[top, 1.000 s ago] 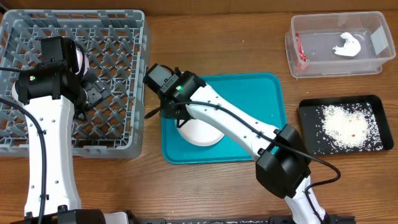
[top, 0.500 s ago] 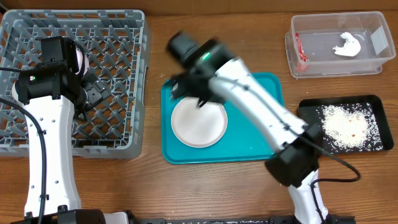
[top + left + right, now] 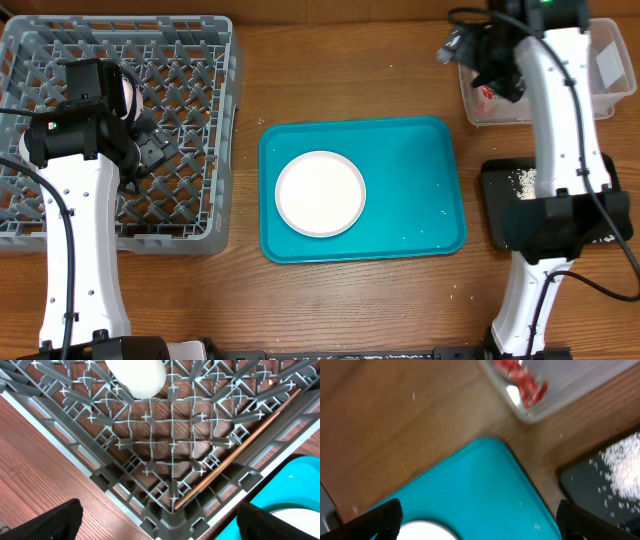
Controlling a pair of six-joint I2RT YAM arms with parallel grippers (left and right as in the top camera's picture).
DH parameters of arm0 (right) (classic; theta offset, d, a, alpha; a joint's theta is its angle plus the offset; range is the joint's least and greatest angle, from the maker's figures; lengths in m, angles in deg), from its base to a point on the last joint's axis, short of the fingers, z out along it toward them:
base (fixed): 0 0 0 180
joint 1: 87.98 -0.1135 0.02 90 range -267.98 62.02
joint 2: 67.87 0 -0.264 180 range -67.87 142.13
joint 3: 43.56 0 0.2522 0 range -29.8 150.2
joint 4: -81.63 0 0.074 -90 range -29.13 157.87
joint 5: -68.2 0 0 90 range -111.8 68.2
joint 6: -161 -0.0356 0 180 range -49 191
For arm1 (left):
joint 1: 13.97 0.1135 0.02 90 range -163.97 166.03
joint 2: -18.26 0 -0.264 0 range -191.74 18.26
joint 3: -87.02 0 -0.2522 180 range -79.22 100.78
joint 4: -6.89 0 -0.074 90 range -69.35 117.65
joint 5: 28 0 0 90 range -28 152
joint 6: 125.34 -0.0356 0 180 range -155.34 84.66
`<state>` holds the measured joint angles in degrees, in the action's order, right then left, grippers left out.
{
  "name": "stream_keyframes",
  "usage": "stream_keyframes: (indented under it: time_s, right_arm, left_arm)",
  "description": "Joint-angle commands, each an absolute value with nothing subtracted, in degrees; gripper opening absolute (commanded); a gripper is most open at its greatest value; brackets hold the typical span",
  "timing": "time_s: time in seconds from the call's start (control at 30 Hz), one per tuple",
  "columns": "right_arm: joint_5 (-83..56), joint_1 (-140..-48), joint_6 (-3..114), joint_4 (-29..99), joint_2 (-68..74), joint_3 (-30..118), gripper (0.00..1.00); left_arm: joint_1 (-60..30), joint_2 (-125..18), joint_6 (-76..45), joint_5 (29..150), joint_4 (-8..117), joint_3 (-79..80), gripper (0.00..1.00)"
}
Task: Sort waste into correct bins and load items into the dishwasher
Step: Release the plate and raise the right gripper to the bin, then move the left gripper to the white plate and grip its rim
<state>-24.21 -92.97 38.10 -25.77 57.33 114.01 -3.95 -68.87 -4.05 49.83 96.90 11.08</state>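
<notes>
The grey dishwasher rack [image 3: 190,215] fills the left of the table, and a white item [image 3: 142,377] stands among its pegs [image 3: 127,93]. My left gripper [image 3: 152,150] hangs open over the rack with nothing between its fingers [image 3: 55,522]. A white round plate [image 3: 320,193] lies flat on the teal tray [image 3: 410,190]. My right gripper [image 3: 462,45] is raised at the back right beside the clear tub [image 3: 600,95], open and empty. The red wrapper [image 3: 520,380] lies in that tub [image 3: 555,395]. Rice crumbs [image 3: 620,460] cover the black tray [image 3: 495,190].
My right arm crosses over the clear tub and the black tray [image 3: 590,485], hiding much of both from above. A few white crumbs dot the teal tray [image 3: 485,480]. Bare wooden table [image 3: 350,60] lies between the rack, the teal tray and the bins.
My right arm has swung from the plate on the teal tray up and right to the clear tub, its jaws opening wide. The plate now lies uncovered. The left arm has not moved.
</notes>
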Motion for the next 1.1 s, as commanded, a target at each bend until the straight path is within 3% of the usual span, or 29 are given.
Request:
stream_keyframes:
  time_s: [0.0,0.13,0.27,0.37,0.67,0.87,1.07]
  right_arm:
    - [-22.77,-89.80,39.12,-23.68,56.02,115.32,1.00]
    - [-22.77,-86.74,39.12,-22.80,56.02,115.32,1.00]
    - [-22.77,-85.08,39.12,-22.80,56.02,115.32,1.00]
    - [-22.77,-84.67,39.12,-22.80,56.02,115.32,1.00]
    - [-22.77,-84.69,39.12,-22.80,56.02,115.32,1.00]
    - [-22.77,-84.69,39.12,-22.80,56.02,115.32,1.00]
    - [-22.77,-84.69,39.12,-22.80,56.02,115.32,1.00]
  left_arm:
    - [-3.90,-69.11,-2.24,53.75,95.07,10.84,1.00]
    - [-3.93,-69.11,-2.08,68.54,97.12,10.82,1.00]
    - [-6.29,-69.20,-12.82,87.49,95.85,10.03,1.00]
    - [-11.14,-69.37,-18.15,93.79,94.78,8.98,1.00]
    - [-33.52,-69.50,-17.45,87.82,82.30,2.23,0.98]
    - [-48.54,-70.29,-13.17,76.11,66.48,-5.12,0.77]
    - [-56.80,-75.40,-13.01,62.07,62.72,-6.14,0.66]
